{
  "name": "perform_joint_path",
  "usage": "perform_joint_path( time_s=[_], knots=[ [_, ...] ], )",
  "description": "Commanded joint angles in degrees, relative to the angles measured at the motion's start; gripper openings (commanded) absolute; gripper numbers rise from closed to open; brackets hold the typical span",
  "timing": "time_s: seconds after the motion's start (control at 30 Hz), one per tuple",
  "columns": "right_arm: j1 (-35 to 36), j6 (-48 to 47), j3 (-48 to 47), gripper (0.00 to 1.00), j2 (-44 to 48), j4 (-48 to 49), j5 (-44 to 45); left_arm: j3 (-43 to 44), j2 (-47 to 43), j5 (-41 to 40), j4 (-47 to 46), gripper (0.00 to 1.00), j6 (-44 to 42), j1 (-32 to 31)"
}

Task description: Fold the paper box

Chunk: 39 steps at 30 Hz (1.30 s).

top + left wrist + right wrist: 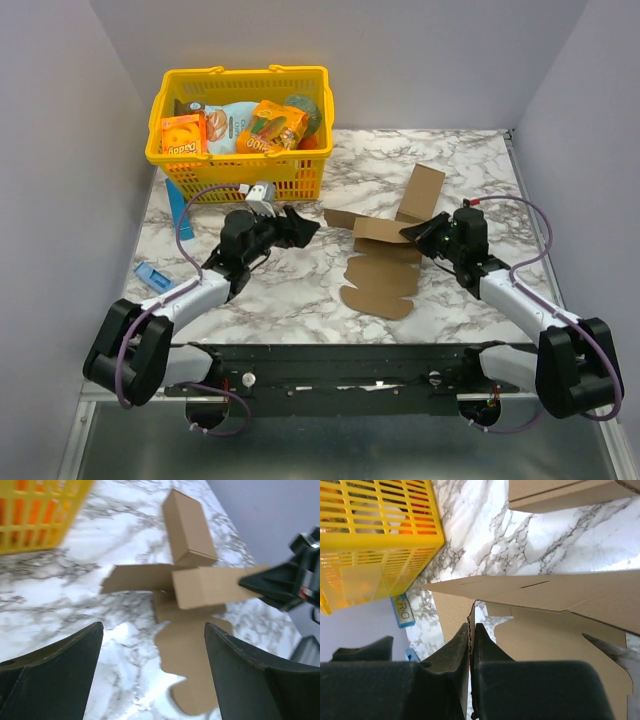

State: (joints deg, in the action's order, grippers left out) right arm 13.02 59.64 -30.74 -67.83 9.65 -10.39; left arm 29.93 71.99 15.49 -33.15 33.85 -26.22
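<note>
So the right pincer (424,232) is clamped tight on one flap of the paper box (385,275). In its own wrist view (471,626) the jaws are pressed together with the thin cardboard edge sandwiched between them. That flap is lifted off the table (290,295) and pokes out to the left of the pincer, while the rest of the box is a flat die-cut sheet (560,640) lying on the marble near the middle, scalloped end toward the arms. The left pincer (303,228) is wide open with nothing in it. From its camera (152,630) you see both jaws spread apart and the sheet (192,655) lying ahead of them, not touched. It sits just left of the box's leftmost flap, close but apart. Right behind the sheet there's a longer brown carton (421,192), angled toward the back right, with its near end against the unfolded flaps. Further back on the left is a yellow basket (245,175) holding orange snack boxes (183,135) and some other packs I can't read. A small blue packet (152,275) lies at the table's left edge.
</note>
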Motion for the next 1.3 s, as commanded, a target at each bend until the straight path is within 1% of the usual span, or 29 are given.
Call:
perform_joint_path(
  time_s=[0.0,0.1,0.23,0.33,0.57,0.63,0.73,0.93,1.03,1.13,1.27],
  knots=[
    [-0.8,-4.1,1.8,0.14,2.6,-6.3,-3.3,2.0,3.9,-6.0,8.7,0.91,-4.7,4.7],
    [-1.1,-5.1,2.5,0.14,3.2,-7.3,-4.7,3.9,8.5,-4.8,6.3,0.89,-4.4,5.8],
    [-2.0,-6.7,2.7,0.14,3.1,-8.4,-6.5,7.8,15.0,-2.3,2.8,0.87,-4.6,5.8],
    [-3.0,-7.1,2.3,0.14,3.4,-8.9,-8.4,11.6,19.5,-2.4,3.1,0.86,-5.8,5.7],
    [-6.1,-7.8,0.4,0.14,4.0,-9.5,-11.9,16.8,26.7,-2.3,0.5,0.85,-5.8,5.8],
    [-6.4,-8.1,0.2,0.14,3.2,-9.5,-12.8,19.0,29.6,0.5,-0.5,0.83,-5.4,5.7],
    [-6.8,-8.4,-0.2,0.14,1.9,-9.5,-13.6,21.4,32.7,2.1,-1.0,0.83,-5.6,4.6],
    [-7.2,-9.4,-0.7,0.14,0.9,-9.5,-13.7,24.4,36.9,4.4,-2.0,0.82,-7.0,2.4],
    [-7.3,-9.7,-1.0,0.14,0.6,-9.5,-13.7,25.2,38.7,6.9,-4.5,0.82,-7.0,2.3],
    [-7.3,-9.7,-1.1,0.14,0.3,-9.5,-13.6,27.6,41.4,11.2,-4.5,0.82,-7.8,2.3],
    [-7.3,-9.5,-1.2,0.14,0.5,-9.5,-13.2,27.8,42.4,14.7,-5.0,0.80,-9.5,1.0]
  ],
)
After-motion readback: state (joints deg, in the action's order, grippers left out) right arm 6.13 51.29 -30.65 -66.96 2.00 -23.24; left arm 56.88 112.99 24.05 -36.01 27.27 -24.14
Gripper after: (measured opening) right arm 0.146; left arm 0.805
